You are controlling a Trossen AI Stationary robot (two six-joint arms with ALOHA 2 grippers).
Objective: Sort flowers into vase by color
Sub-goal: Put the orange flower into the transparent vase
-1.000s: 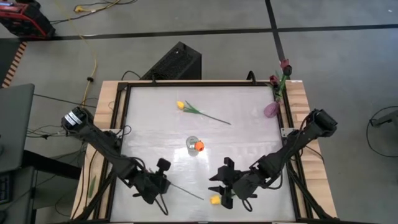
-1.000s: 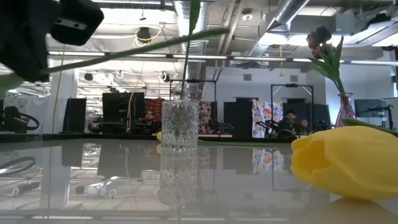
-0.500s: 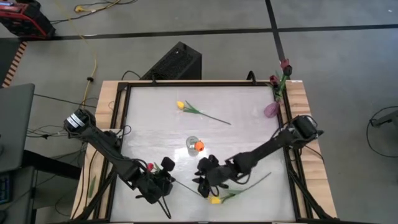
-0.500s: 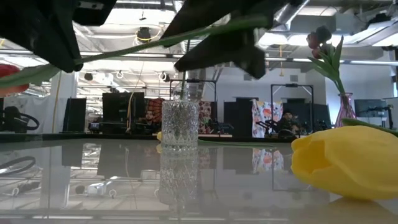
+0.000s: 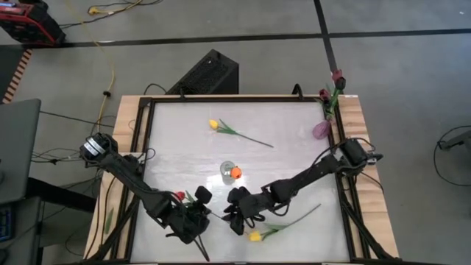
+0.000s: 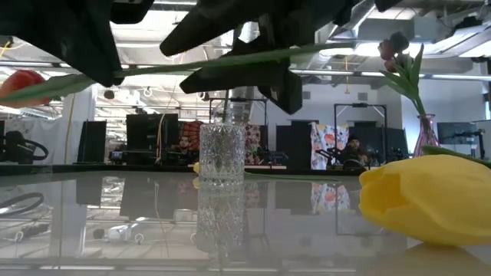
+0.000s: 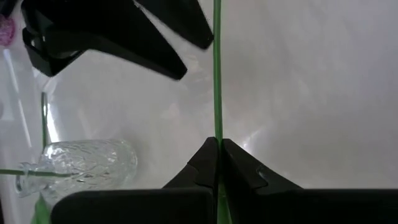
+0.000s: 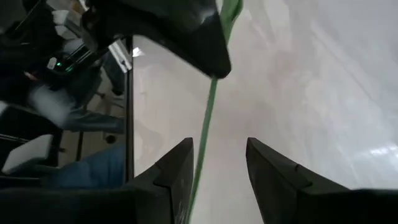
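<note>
Red tulip (image 5: 179, 196) hangs above the worktop (image 5: 287, 140) front, its stem clenched in my left gripper (image 5: 193, 221), and my right gripper (image 5: 234, 218) has swung over from the yellow tulip (image 5: 255, 236), fingers parted around that stem for a handover toward the vase (image 5: 229, 172).

A grey concrete floor (image 5: 147, 44) is seen from above, crossed by dark lines (image 5: 324, 33) that meet near the picture's upper right. A yellow cable (image 5: 110, 62) is trailed over the floor toward the wood-edged table (image 5: 353, 110), and a black box (image 5: 210, 72) is set just beyond the table's far edge. A red-and-black device (image 5: 26, 20) is placed at the upper left corner. At table height, an open hall is shown behind the table, with exposed ceiling ducts (image 6: 353, 15), strip lights (image 6: 153, 70), dark racks (image 6: 149, 138) and patterned cloth panels (image 6: 326, 146).
</note>
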